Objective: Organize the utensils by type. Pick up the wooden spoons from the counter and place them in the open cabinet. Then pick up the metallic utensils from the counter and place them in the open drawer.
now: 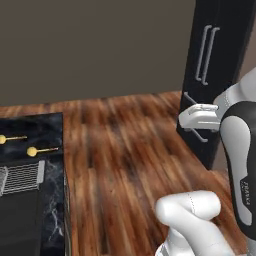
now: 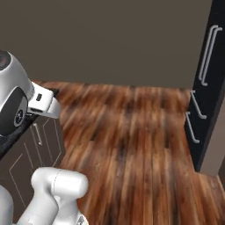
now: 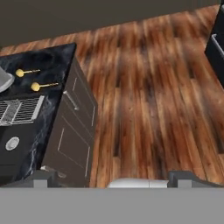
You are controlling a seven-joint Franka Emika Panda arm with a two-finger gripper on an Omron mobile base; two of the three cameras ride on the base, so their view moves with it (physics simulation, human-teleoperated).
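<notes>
In the left base view, a glossy black marble-veined table (image 1: pixel 52 125) ends at the left edge of the picture, and wood-plank floor (image 1: pixel 125 160) runs from it to a plain dark wall. Two metallic utensils lie on the table, side by side and a little apart: one (image 1: pixel 12 138) nearer the wall, the other (image 1: pixel 42 150) just beside a ribbed grey grate (image 1: pixel 22 177). Their yellow round heads point left. A tall black cabinet unit (image 1: pixel 215 65) with silver bar handles stands at the right, behind the white arm.

In the right base view, the same floor (image 2: pixel 132 140) stretches to the wall; taupe panelled cabinet fronts (image 2: pixel 37 149) sit under the table at the left, and the tall black unit (image 2: pixel 206 88) rises at the right.

In the hand view, the table (image 3: pixel 52 61) lies upper left with both utensils (image 3: pixel 27 71) (image 3: pixel 43 85) on it, well apart from the jaws. The gripper (image 3: pixel 111 177) hangs over bare floor (image 3: pixel 144 100); its two dark tips stand far apart at the bottom, the jaws spread wide with nothing between them, touching nothing.
</notes>
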